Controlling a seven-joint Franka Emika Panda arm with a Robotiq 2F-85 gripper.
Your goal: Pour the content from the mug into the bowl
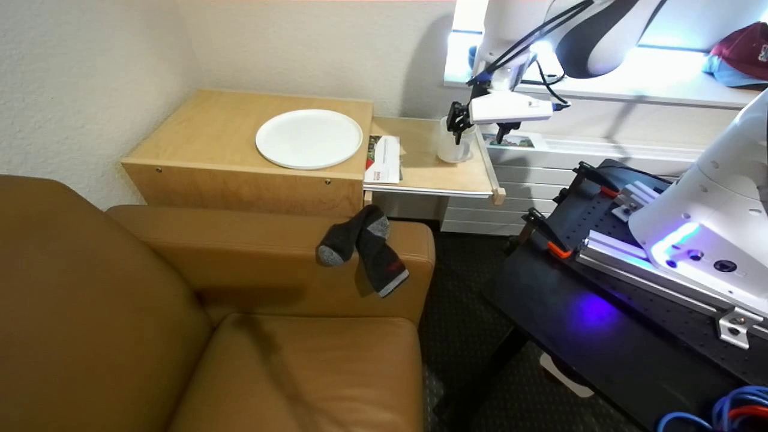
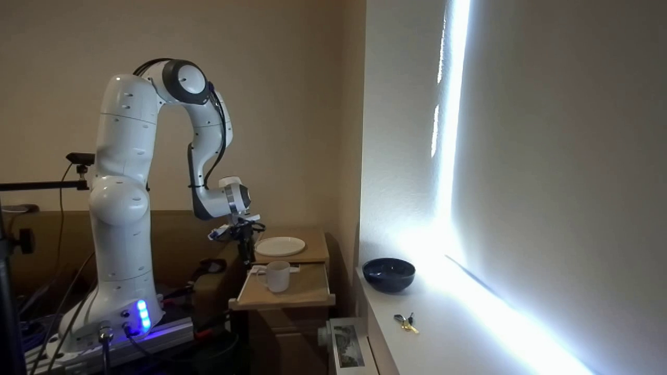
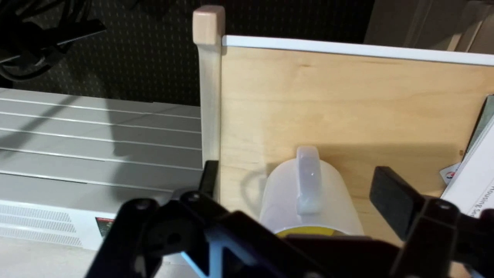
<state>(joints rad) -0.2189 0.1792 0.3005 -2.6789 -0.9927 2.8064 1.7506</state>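
White paper [image 3: 474,178] reads "Housing"; the end effector [image 3: 296,177] gapes wide near the mug [image 3: 310,191].

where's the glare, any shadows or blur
In an exterior view, glare washes out part of the windowsill beside the dark bowl; in an exterior view, a shadow dims the wall; in the wrist view, shadows lie on the board either side of the mug, and parts of the gripper look soft.

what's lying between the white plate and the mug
Printed papers lie between the white plate and the mug, on the wooden board; an exterior view shows this.
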